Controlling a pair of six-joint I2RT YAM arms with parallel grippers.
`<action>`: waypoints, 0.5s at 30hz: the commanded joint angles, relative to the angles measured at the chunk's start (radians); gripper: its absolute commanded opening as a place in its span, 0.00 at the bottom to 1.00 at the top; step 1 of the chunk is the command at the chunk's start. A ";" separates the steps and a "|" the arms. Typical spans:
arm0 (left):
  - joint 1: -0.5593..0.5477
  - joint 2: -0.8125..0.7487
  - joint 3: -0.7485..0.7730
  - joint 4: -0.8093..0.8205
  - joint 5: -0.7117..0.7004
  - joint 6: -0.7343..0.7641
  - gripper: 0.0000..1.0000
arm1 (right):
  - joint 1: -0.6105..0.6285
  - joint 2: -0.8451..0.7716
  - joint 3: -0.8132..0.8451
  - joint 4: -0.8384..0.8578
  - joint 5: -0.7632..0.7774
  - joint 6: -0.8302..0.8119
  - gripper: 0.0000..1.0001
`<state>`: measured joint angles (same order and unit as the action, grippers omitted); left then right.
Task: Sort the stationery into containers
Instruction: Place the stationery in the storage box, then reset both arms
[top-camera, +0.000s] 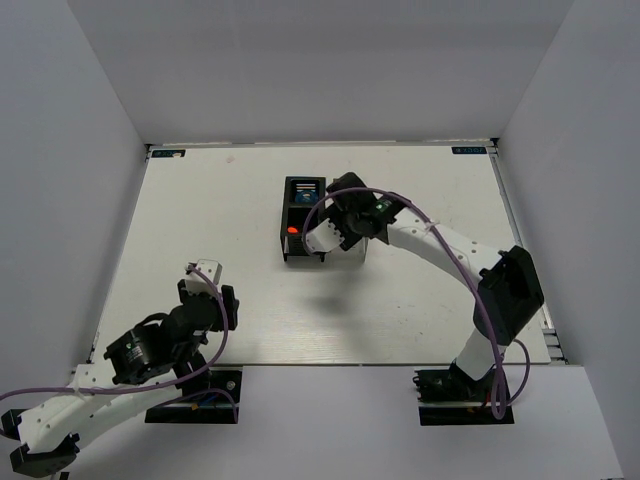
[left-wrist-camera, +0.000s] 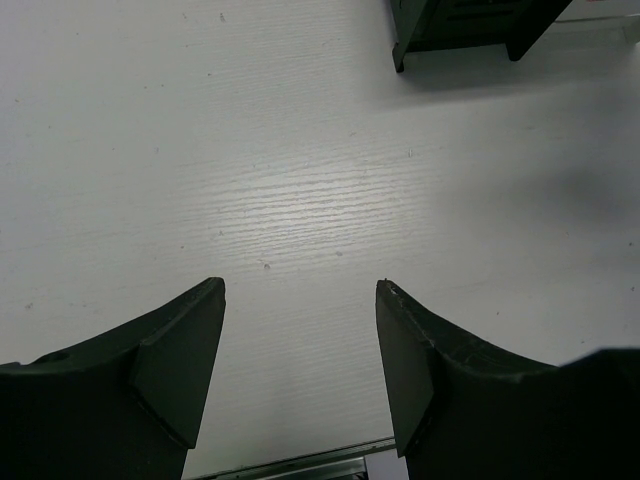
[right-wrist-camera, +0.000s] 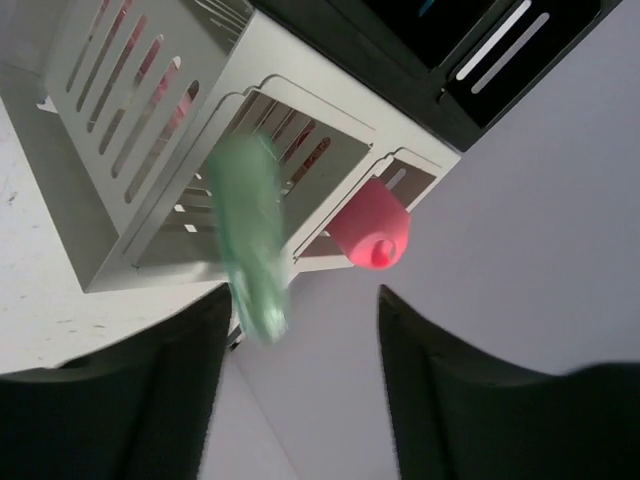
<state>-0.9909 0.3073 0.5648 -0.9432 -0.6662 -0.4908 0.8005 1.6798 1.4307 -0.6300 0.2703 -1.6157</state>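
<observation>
With the jaws of the right pincer (right-wrist-camera: 305, 300) being held parted and gripping nothing, the blurred mint-green piece (right-wrist-camera: 250, 240) is being let fall toward the white organiser (right-wrist-camera: 120, 120) near the far edge of the surface (top-camera: 200, 200), where centring over an open cell is being advised.

Twin arms of one build: the left arm (top-camera: 90, 402) and the right arm (top-camera: 440, 243) wear smooth white shell links set between bulky black joint housings (top-camera: 510, 285). A thin purple cable (top-camera: 486, 330) runs in loose loops along each arm. Each arm is bolted to a flat black base plate (top-camera: 465, 408). A small green light (top-camera: 381, 209) glows on the right wrist. Seen close, the fingers (left-wrist-camera: 170, 370) of the left gripper (left-wrist-camera: 300, 288) are dark, matte wedges with angled inner faces; the right gripper (right-wrist-camera: 305, 295) has the same.
</observation>
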 joint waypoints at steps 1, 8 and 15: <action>0.000 -0.013 -0.006 0.001 -0.001 0.001 0.72 | 0.009 0.012 0.045 -0.031 0.037 -0.039 0.66; 0.001 -0.010 -0.008 0.006 0.004 0.006 0.70 | 0.016 0.029 0.167 -0.080 0.009 0.115 0.40; 0.000 -0.005 -0.017 0.038 -0.009 0.032 0.00 | -0.053 -0.106 0.287 -0.060 -0.055 1.284 0.36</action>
<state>-0.9913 0.3038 0.5556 -0.9302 -0.6662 -0.4744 0.7963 1.6833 1.6604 -0.6594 0.2642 -0.9455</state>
